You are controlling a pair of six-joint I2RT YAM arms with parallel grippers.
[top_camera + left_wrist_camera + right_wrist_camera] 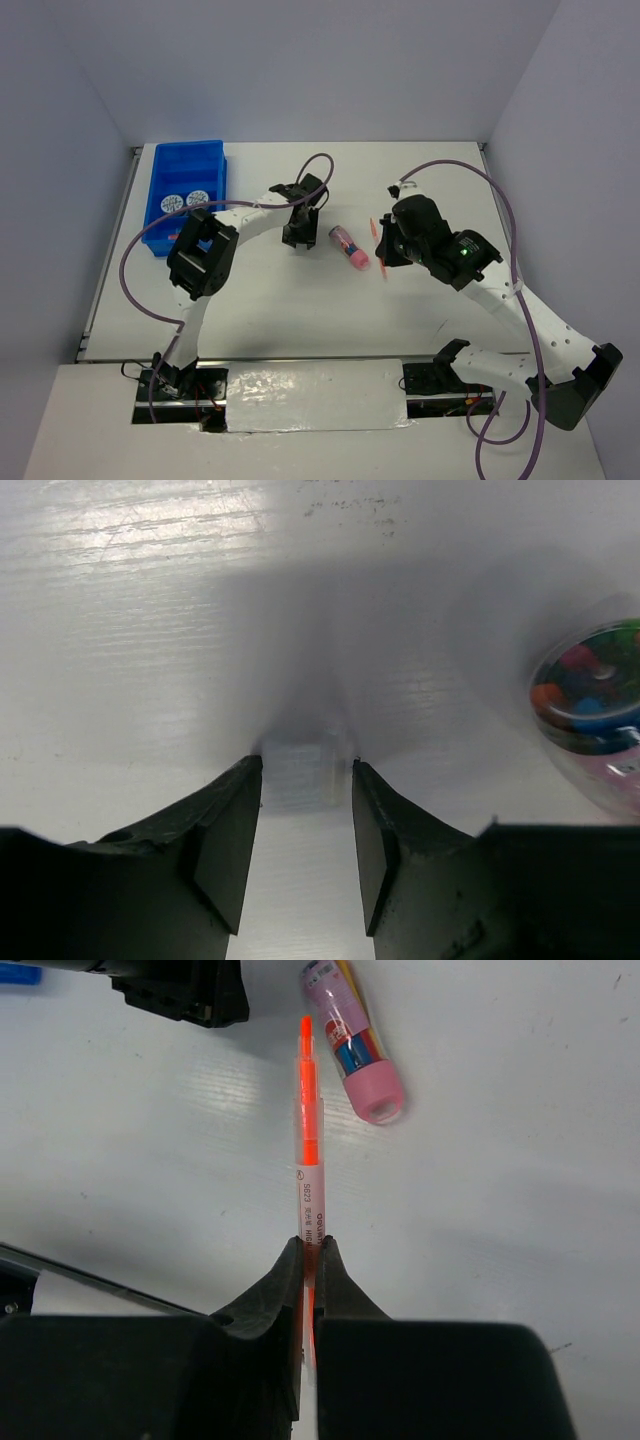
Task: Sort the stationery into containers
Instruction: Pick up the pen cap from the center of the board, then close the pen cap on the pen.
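The right tool (310,1245) is clenched on a thin orange stick (308,1140), a pink-capped clear tube (352,1040) lying just ahead, while the left tool (307,765) stands half spread around a small pale block (303,785), grip unclear.

The white table (300,310) carries a blue tray (190,165) in its far left corner, lying lengthwise along the left edge. Near the middle of the table a pink-capped tube (349,247) lies on its side. A small pale block (298,775), blurred, rests near the tube.
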